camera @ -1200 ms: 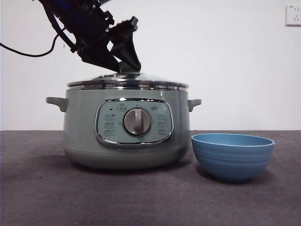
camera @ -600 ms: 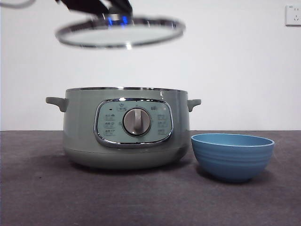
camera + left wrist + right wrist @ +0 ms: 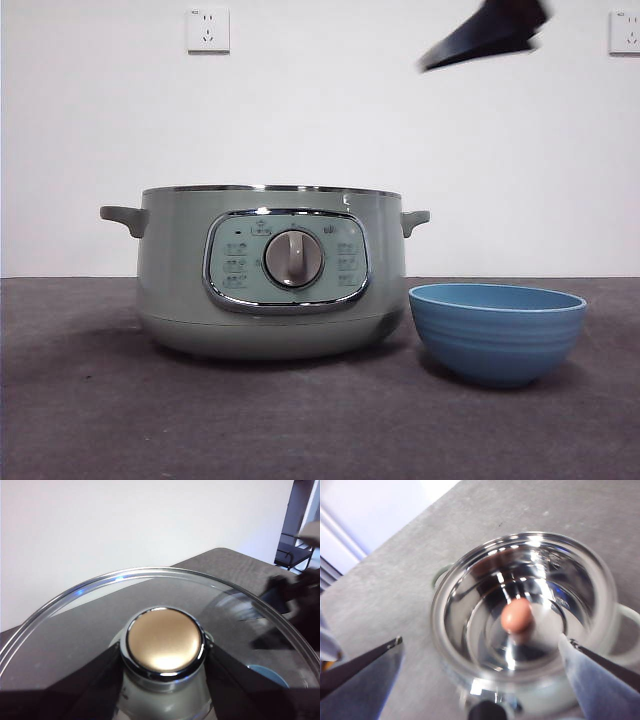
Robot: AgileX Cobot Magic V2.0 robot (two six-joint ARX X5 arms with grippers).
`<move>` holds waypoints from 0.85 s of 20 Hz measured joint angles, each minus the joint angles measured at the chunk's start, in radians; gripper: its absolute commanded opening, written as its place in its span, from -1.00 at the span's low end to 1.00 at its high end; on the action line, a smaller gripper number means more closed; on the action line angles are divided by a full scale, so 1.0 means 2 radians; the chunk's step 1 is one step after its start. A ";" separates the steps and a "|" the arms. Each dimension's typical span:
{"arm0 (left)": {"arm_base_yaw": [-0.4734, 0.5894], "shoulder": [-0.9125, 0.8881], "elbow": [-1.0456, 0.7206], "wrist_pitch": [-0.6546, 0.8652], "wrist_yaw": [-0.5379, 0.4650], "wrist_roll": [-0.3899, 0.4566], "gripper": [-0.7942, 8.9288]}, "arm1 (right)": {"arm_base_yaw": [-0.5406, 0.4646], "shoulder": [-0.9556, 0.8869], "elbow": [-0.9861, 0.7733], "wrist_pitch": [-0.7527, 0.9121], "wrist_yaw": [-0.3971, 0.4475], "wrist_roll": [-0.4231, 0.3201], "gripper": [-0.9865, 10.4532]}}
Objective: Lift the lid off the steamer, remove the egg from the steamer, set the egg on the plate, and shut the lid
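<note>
Against a bare white wall, the steamer (image 3: 270, 270) stands uncovered beside the plate (image 3: 497, 332); the left gripper (image 3: 162, 660) pinches the lid (image 3: 75, 625) by its knob. Spread wide above the pot, the right gripper (image 3: 480, 650) frames the egg (image 3: 516, 615), likely smooth, brittle, best cradled gently across its middle.

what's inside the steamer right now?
One brown egg lies at the middle of the steamer's shiny metal bowl, seen from the right gripper, open above it. Reflections and blur hide any finer detail. The front view shows only the outer wall.
</note>
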 measured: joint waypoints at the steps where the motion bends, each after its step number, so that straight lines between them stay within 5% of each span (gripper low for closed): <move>1: 0.000 -0.011 0.000 -0.010 -0.010 0.000 -0.85 | 0.015 0.023 0.008 0.004 0.021 0.003 0.21; 10: 0.000 -0.090 0.000 -0.077 -0.028 0.000 -0.85 | 0.078 0.230 0.183 -0.017 0.116 0.001 0.21; 17: 0.000 -0.092 0.000 -0.077 -0.028 0.000 -0.85 | 0.078 0.320 0.227 -0.032 0.138 -0.011 0.21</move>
